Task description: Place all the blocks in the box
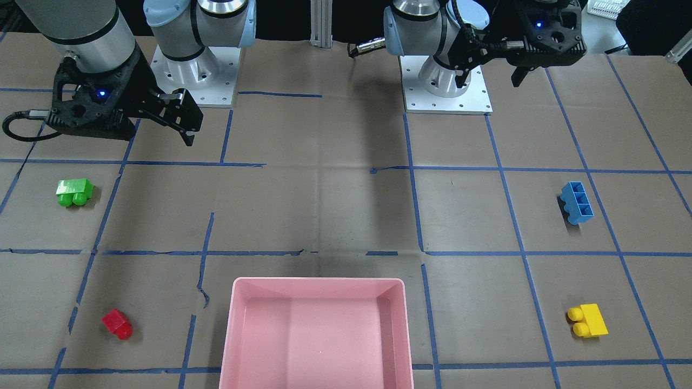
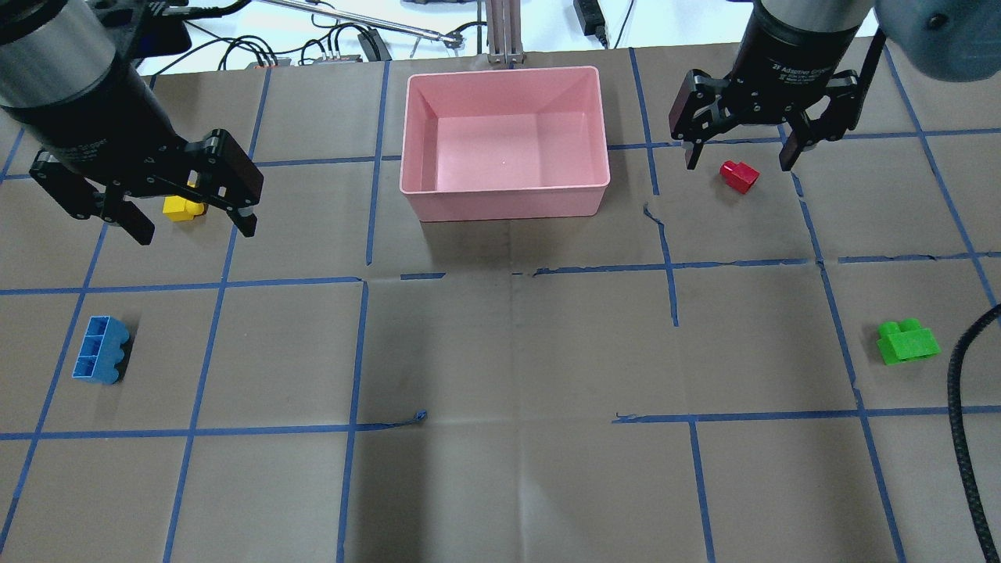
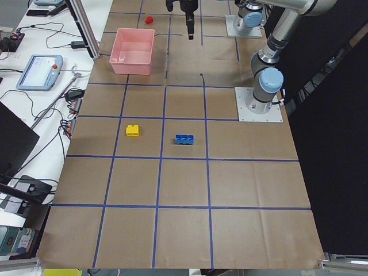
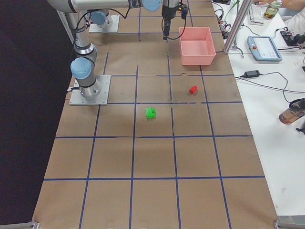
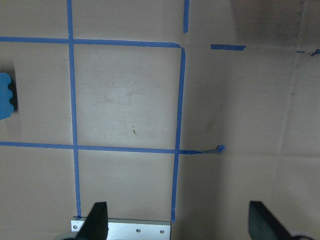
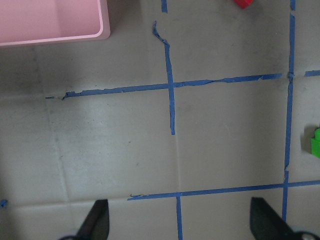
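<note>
The pink box [image 2: 504, 74] stands empty at the table's far middle edge. The red block [image 2: 739, 176] lies to its right and the green block [image 2: 905, 342] nearer on the right. The yellow block [image 2: 184, 207] lies left of the box and the blue block [image 2: 100, 360] nearer on the left. My left gripper [image 2: 195, 227] hovers open and empty high over bare table near its arm's base plate. My right gripper [image 2: 739, 160] hovers open and empty high over bare table, well nearer me than the red block. In both wrist views the fingers [image 5: 97, 220] [image 6: 97, 220] stand wide apart with nothing between them.
Blue tape lines grid the brown paper table top. A black cable [image 2: 966, 438] hangs at the near right. The arm base plates [image 1: 446, 92] [image 1: 194, 81] sit at the robot's edge. A desk with devices [image 3: 40, 69] runs beyond the far edge.
</note>
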{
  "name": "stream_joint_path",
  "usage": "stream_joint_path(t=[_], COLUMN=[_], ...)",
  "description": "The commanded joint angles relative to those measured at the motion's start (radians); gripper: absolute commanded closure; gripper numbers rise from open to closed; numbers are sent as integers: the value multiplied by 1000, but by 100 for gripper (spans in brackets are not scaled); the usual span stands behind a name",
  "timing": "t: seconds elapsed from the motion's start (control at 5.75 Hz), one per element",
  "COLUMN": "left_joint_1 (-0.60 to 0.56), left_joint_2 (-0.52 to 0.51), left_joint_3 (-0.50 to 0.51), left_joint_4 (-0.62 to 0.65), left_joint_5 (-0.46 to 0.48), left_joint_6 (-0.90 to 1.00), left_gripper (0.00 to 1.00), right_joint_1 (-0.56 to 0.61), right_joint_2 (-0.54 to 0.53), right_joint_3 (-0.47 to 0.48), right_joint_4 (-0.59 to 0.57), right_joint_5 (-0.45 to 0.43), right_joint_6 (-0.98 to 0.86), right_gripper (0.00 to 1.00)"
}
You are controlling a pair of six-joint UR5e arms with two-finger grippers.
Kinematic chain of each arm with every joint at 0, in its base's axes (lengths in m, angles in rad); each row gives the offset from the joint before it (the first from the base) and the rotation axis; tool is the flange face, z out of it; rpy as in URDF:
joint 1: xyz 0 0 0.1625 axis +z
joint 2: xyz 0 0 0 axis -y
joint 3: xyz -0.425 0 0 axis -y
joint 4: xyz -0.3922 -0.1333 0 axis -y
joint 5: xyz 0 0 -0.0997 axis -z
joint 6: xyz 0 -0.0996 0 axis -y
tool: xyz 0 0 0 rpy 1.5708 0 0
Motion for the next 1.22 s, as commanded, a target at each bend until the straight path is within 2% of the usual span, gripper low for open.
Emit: stream_joint_path(t=[0.0,0.35,0.52,0.7,0.87,1.04], left_joint_1=[0,41,90,153,261,387], left_joint_2=[4,10,27,51,50,39], left_joint_3=[-5,1,4,-33,-65,-115], left_joint_4=[-1,-10,-19,-81,-99,-84], left_joint_5=[3,-9,17,99,150,160], left_joint_6=[2,23,47,46,63,139], left_gripper=[1,1,1,1,1,1], right_joint_1=[0,0,0,0,0,0], right_joint_2=[0,0,0,-1,-1,-1], right_joint_3=[-2,-1,-4,-2,2,7], right_joint_4=[8,8,6,8,9,9], right_joint_5=[1,3,4,4,1,0], right_joint_6=[-3,-3,-3,-3,-2,-2], right_gripper=[0,0,0,0,0,0])
